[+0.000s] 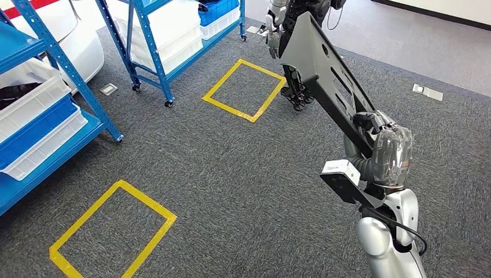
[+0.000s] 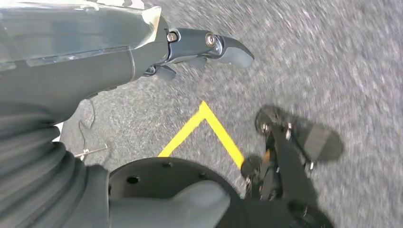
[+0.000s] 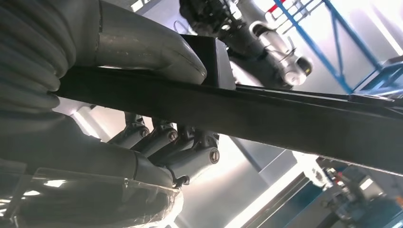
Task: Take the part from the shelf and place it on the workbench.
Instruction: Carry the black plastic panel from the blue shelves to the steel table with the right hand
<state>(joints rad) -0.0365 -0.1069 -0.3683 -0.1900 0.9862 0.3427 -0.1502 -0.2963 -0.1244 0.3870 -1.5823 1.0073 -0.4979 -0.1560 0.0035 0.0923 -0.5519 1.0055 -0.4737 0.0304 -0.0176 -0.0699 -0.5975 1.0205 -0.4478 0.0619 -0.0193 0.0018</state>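
Our left hand [image 2: 209,47] hangs over grey carpet [image 1: 243,174], fingers loosely apart, holding nothing. On the left we note blue shelves [image 1: 69,75] with white and blue bins [image 1: 35,124], then two yellow taped squares [image 1: 110,231]. Right hand [image 1: 385,136] grips the long black part [image 1: 330,75], held aloft, slanting toward another robot [image 1: 289,23] standing ahead.

In the head view, a shelf [image 1: 40,110] holding stacked bins [image 1: 35,124] stands at the left edge of the frame, and a second shelf [image 1: 168,40] stands at upper centre-left. One taped floor square [image 1: 113,231] lies at lower left, another [image 1: 244,90] at upper centre. The right robot hand [image 1: 385,139] at centre right holds the long part [image 1: 333,81], which runs up to the top centre, where another robot [image 1: 292,35] stands behind it.
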